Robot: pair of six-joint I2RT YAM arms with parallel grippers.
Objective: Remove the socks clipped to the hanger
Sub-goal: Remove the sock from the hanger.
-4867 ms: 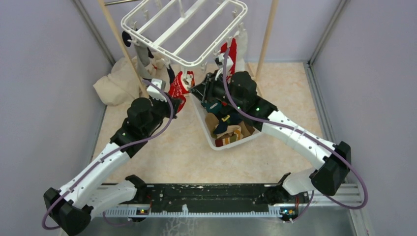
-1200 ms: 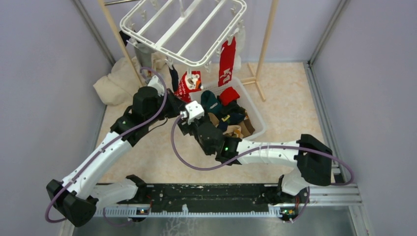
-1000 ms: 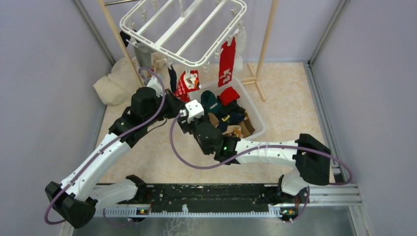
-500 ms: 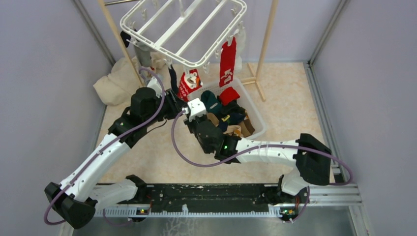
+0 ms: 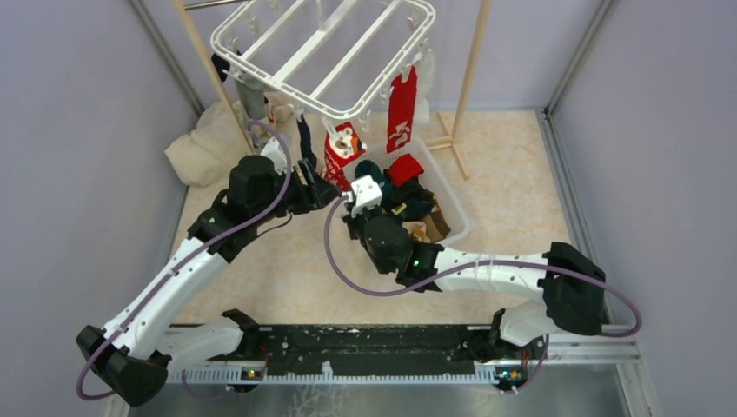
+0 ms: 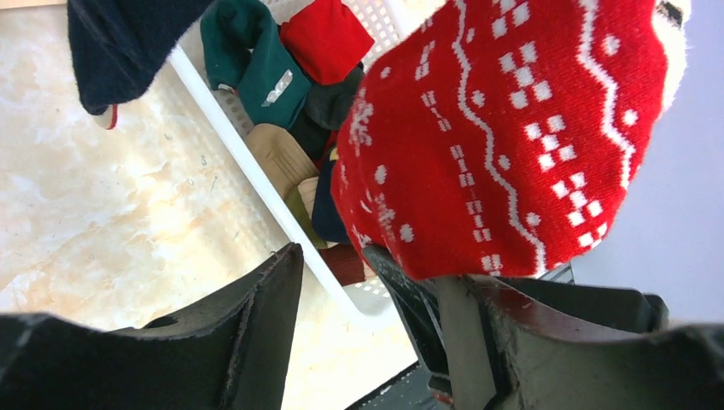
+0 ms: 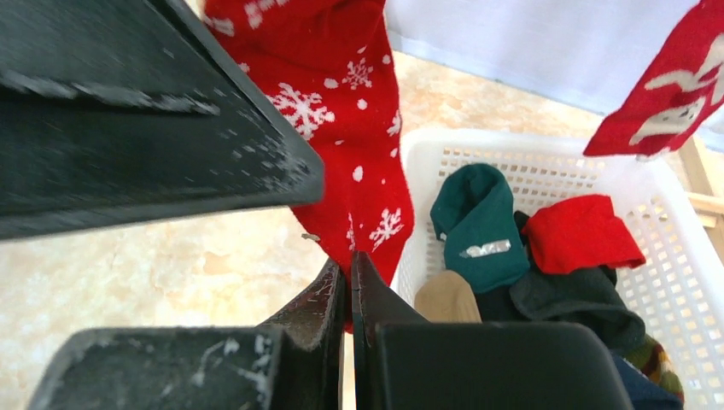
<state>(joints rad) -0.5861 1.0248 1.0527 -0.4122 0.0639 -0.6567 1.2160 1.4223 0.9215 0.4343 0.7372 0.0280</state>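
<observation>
The white hanger hangs at the top with socks clipped under it: a red snowflake sock, a red sock with white figures, a dark navy sock and a grey one. My right gripper is shut on the lower tip of the red snowflake sock, which still hangs from its clip. My left gripper is open just left of it. The red snowflake sock drapes over the left gripper's right finger, with nothing between the jaws.
A white slatted basket holding several loose socks sits right under and behind both grippers. A beige cloth lies at the back left. Wooden poles stand on either side of the hanger, and grey walls close in left and right.
My left gripper has opened and let go of the red snowflake sock. My right gripper closed on the sock's tip and shifted right toward the basket.
</observation>
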